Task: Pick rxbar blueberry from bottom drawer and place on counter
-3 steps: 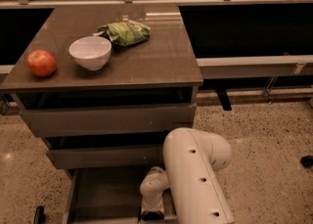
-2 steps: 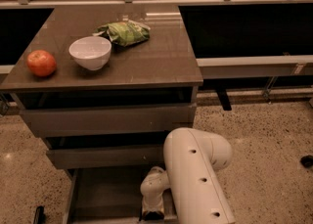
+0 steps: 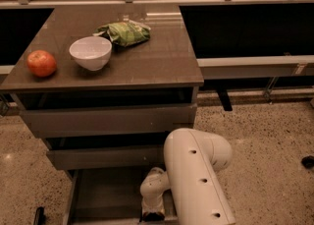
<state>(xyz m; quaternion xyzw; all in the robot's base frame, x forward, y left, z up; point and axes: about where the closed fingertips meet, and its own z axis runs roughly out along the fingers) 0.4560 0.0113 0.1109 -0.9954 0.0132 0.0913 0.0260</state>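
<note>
The bottom drawer (image 3: 105, 194) is pulled open under the cabinet, showing a flat bare grey-brown floor. My white arm (image 3: 196, 175) reaches down into its right part. The gripper (image 3: 153, 214) sits low at the frame's bottom edge, inside the drawer; its wrist hides what lies beneath. The rxbar blueberry is not in view. The counter (image 3: 147, 67) is a dark brown glossy top above the two closed drawer fronts.
On the counter stand a red apple (image 3: 41, 63) at the left, a white bowl (image 3: 91, 52) and a green snack bag (image 3: 125, 32) behind it. Two closed drawers (image 3: 108, 121) sit above the open one. Pale speckled floor (image 3: 265, 150) lies to the right.
</note>
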